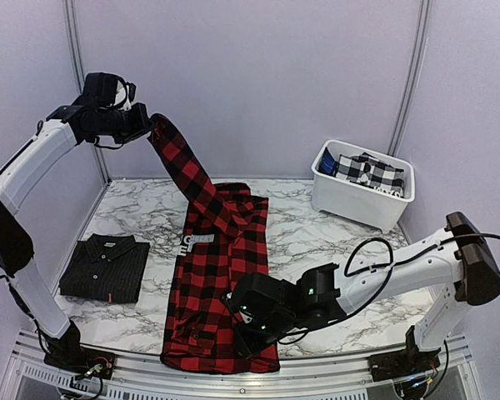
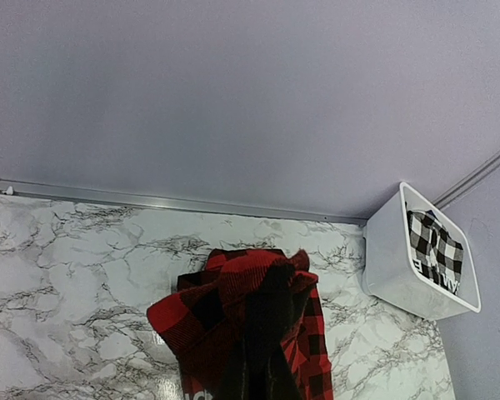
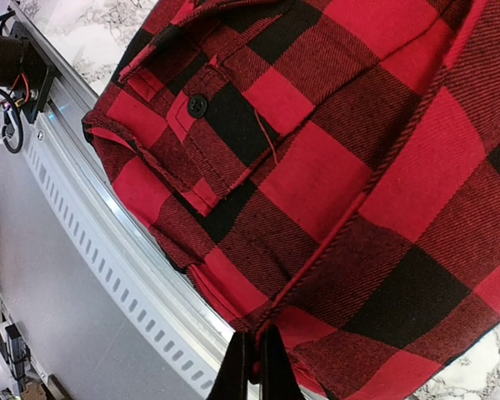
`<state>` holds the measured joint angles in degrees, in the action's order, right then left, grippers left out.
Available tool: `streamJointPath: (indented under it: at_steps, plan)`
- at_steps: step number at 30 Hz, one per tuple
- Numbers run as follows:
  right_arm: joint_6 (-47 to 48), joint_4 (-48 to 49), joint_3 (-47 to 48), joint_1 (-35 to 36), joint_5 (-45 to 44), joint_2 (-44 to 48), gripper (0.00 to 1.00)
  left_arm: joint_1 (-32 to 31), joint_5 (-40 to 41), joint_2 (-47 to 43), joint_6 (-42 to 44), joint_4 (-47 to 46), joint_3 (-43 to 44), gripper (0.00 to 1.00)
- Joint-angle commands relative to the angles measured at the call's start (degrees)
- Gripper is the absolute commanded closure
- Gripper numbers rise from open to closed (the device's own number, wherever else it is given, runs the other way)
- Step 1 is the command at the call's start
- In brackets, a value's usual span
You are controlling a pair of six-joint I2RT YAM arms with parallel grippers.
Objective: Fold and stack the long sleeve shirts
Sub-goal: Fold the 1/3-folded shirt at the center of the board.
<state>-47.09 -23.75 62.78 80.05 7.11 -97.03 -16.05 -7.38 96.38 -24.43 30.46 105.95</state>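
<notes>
Marble-look worktop (image 1: 317, 242), white with grey veining, pale walls behind.

- Left fingers (image 1: 146, 127): closed on the end of one sleeve (image 1: 182, 167), which is raised high at far left with the cloth bunched round them.
- Right fingers (image 3: 237, 371): pinched narrow on the near hem edge.
- Red-and-black flannel shirt (image 1: 221, 275): soft woven buffalo check, laid as a long rectangle at centre. One buttoned cuff (image 3: 198, 105) is near the hem.
- Black pinstriped shirt (image 1: 106, 267): folded square with the collar at the far end, lying flat at left, apart from the flannel.
- White plastic bin (image 1: 350, 204): far right, holding black-and-white check cloth (image 1: 371, 173).

A white bin (image 1: 350, 202) holding checked cloth (image 1: 371, 173) sits on a marble table (image 1: 308, 233).
</notes>
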Motion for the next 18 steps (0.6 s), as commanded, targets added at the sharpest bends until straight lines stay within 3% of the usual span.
streamJointPath:
  at_steps: [1, 9, 18]
  plan:
    - [0.6, 2.9, 0.6, 0.0, 2.0, -1.0, 1.0, 0.8, -0.2, -2.1, 0.7, -0.3, 0.7, 1.0]
    - [0.3, 5.7, -1.3, -0.8, 4.4, -1.6, 1.0, 0.9, -0.1, -6.4, 0.8, -1.9, -3.9, 1.0]
    - [1.2, 7.4, -1.0, -2.6, 6.4, -2.9, 1.0, 0.8, -3.8, -3.9, 0.7, -2.0, -6.3, 1.0]
